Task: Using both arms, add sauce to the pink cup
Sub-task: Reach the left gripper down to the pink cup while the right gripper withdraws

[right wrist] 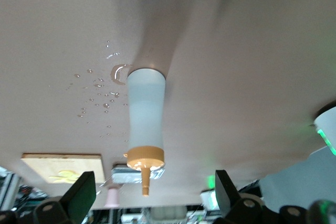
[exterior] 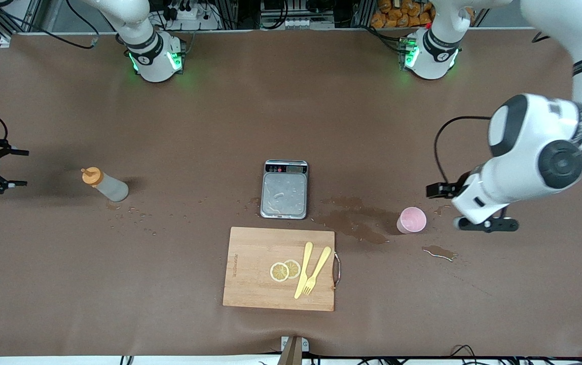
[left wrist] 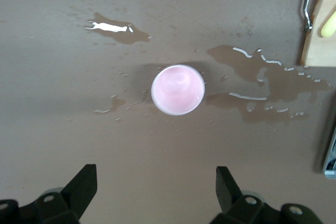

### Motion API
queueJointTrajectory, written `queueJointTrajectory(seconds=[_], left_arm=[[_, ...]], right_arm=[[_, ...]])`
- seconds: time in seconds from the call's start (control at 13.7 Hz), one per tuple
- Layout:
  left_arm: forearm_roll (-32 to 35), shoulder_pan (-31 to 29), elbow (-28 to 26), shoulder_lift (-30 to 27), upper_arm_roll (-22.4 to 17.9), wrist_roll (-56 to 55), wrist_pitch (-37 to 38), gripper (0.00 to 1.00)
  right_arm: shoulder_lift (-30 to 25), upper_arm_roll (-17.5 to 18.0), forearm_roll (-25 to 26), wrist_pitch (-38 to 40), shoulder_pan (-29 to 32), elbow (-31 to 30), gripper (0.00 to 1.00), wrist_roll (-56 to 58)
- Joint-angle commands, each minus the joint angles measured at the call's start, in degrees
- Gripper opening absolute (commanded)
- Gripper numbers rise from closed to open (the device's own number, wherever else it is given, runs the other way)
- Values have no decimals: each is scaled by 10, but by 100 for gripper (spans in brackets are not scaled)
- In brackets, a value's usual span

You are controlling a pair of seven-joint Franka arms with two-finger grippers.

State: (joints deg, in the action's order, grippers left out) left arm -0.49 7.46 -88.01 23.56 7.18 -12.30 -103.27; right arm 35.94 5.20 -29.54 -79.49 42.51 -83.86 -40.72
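Brown tabletop, wet in patches. Sauce upright toward the right arm's end, orange nozzle cap on top, droplets scattered just beside its base. Same bottle dead centre in the right wrist view, framed between two black fingers spread wide apart. Right hand near the sauce at the edge of the tabletop, released, nothing in it, clear of the bottle.

Pink cup upright toward the left arm's end, apart from everything, a dark spill between it and the grey scale. Smaller puddle nearer the front camera than the cup. Cup's open mouth plain in the left wrist view, fingers parted wide on either side, no contact. Left hand well above the cup, released, empty.

Scale in the middle of the tabletop, smears on its platform. Wooden cutting board nearer the front camera than the scale, just apart from it. On the board: two lemon slices overlapping, a yellow knife and yellow fork side by side, tilted.
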Motion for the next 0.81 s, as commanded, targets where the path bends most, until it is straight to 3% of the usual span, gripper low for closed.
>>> queueJointTrajectory(seconds=[0.0, 0.22, 0.44, 0.73], left_arm=[[15, -3, -33, 17, -2, -11, -64, 100], [15, -10, -76, 17, -1, -4, -105, 100], [15, -10, -80, 56, -1, 6, -150, 100], [11, -11, -79, 76, -1, 52, -165, 100]], right_arm=[[60, 11, -50, 6, 26, 12, 100, -13], [99, 11, -61, -5, 21, 12, 100, -16], [155, 11, -125, 0, 44, 9, 100, -11], [173, 12, -127, -7, 14, 4, 100, -10]])
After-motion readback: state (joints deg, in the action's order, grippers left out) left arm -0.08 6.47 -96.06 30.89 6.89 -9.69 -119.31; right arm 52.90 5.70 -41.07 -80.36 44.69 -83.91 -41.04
